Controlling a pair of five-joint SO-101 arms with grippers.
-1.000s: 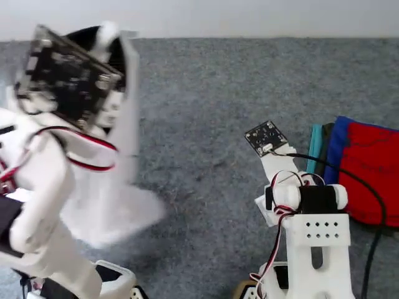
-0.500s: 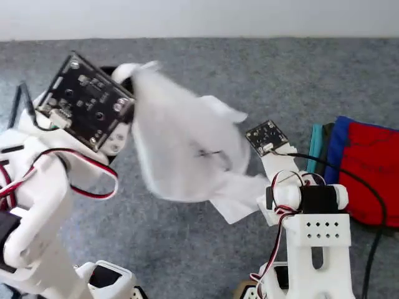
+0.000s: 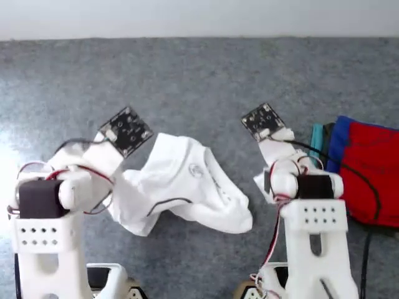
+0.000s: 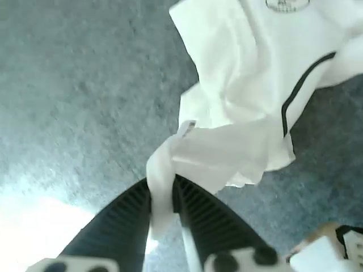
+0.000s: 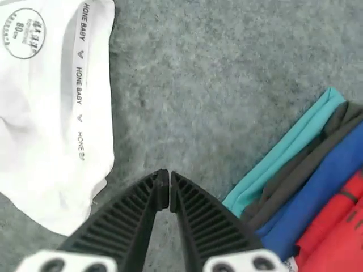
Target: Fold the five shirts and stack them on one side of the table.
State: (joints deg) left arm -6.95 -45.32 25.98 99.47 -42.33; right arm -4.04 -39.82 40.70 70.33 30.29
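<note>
- The white shirt (image 3: 187, 187) lies crumpled on the grey table (image 3: 199, 81)
- The left gripper (image 4: 161, 182) clamps a fold at the shirt's edge
- The right gripper (image 5: 168, 177), pressed together and empty, hangs between the shirt and the folded stack (image 3: 368, 168)

One loose shirt (image 3: 187, 187) mid worktop (image 3: 199, 81), folded stack (image 3: 361, 168) at its right edge.
The loose shirt lies between the arms, its left edge pinched in the left tool (image 4: 162, 184); the right tool (image 5: 168, 175) hangs between shirt and folded stack.

One loose white shirt (image 3: 187, 187), four stacked folded shirts (image 3: 368, 168), two hands, left (image 4: 161, 192) and right (image 5: 169, 190).
</note>
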